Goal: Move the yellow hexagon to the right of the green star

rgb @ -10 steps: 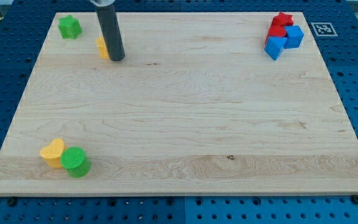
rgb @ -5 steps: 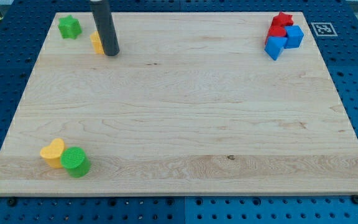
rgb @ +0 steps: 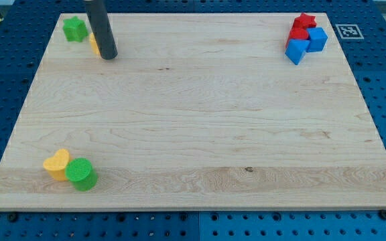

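The green star (rgb: 74, 28) sits near the board's top left corner. The yellow hexagon (rgb: 94, 45) lies just right of and slightly below the star, mostly hidden behind my dark rod; only a sliver of its left side shows. My tip (rgb: 108, 55) rests on the board against the hexagon's right side.
A yellow heart (rgb: 57, 164) and a green cylinder (rgb: 81, 174) sit together at the bottom left. A red star (rgb: 304, 21), a red block (rgb: 296, 35), a blue cube (rgb: 317, 39) and a blue block (rgb: 296, 51) cluster at the top right. The wooden board (rgb: 200, 120) lies on a blue pegboard.
My tip has moved left and slightly up, pushing the yellow hexagon leftward toward the green star.
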Tool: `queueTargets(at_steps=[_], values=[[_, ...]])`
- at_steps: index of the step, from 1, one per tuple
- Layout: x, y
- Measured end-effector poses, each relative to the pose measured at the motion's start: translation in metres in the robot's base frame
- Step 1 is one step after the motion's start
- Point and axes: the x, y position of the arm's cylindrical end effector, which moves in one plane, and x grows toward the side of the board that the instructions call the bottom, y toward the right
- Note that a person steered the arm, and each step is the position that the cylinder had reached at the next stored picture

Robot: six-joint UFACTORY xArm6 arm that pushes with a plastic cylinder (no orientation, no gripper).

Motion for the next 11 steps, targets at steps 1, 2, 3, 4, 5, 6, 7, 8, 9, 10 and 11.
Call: queueTargets(at_steps=[1,2,3,4,5,6,7,8,9,10,11], values=[[0.016,-0.003],[0.027,-0.006],[0.021,-0.006],[-0.002,-0.006],[-0.002,-0.006],[-0.002,-0.020],[-0.002,-0.025],[-0.002,-0.027],[-0.005,-0.028],[-0.012,-0.028],[-0.012,-0.028]])
